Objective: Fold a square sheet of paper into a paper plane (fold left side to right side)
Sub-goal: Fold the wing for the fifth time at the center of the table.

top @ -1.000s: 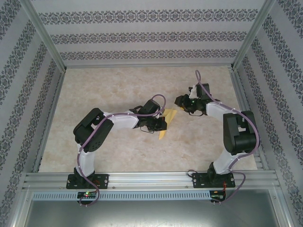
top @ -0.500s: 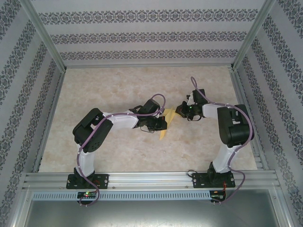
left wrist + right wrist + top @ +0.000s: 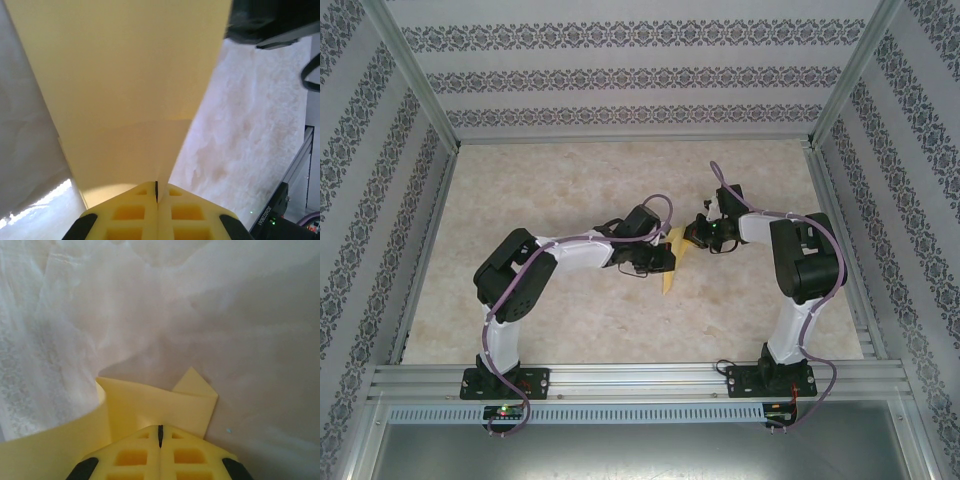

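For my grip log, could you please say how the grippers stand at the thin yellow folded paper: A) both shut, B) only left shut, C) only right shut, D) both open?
A: the left gripper and the right gripper are each closed tight at the thin yellow folded paper.

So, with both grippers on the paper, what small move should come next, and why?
Probably the right gripper should press down on the paper and then lift off and open, while the left gripper holds its end. Both are shut at the paper, which curls up beside the right gripper, so the fold does not look laid flat yet.
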{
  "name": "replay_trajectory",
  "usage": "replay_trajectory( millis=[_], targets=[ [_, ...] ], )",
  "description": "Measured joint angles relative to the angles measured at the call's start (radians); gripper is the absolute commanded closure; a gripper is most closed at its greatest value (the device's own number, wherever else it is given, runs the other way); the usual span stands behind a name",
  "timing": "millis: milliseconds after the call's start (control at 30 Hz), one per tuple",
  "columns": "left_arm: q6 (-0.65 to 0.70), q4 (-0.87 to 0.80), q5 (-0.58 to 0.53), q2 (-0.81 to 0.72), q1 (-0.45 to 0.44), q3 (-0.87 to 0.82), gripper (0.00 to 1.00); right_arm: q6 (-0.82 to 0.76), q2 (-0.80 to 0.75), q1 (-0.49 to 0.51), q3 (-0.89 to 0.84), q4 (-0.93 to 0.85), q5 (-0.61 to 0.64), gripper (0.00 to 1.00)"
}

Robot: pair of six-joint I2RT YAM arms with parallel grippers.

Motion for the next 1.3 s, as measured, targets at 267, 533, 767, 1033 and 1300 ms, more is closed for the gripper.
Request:
replay_trajectory(
  millis=[267,533,767,1033,1300],
  targets=[
    [0.099,-0.066,0.031,0.000,0.017,0.042,0.94,-0.074,0.008,0.000,0.034,-0.064,0.012,1.00],
    [0.151,-0.089,0.083,0.022,0.043,0.043,0.94,-0.116,0.008,0.000,0.041,-0.085,0.014,1.00],
    [0.191,-0.091,0.124,0.038,0.045,0.043,0.94,-0.126,0.008,0.000,0.044,-0.092,0.017,1.00],
    [0.206,-0.091,0.164,0.045,0.056,0.043,0.95,-0.121,-0.059,-0.016,-0.014,-0.062,0.017,0.78],
    [0.205,-0.083,0.193,0.060,0.058,0.043,0.95,-0.122,-0.209,-0.042,-0.095,-0.010,0.036,0.61]
  ],
)
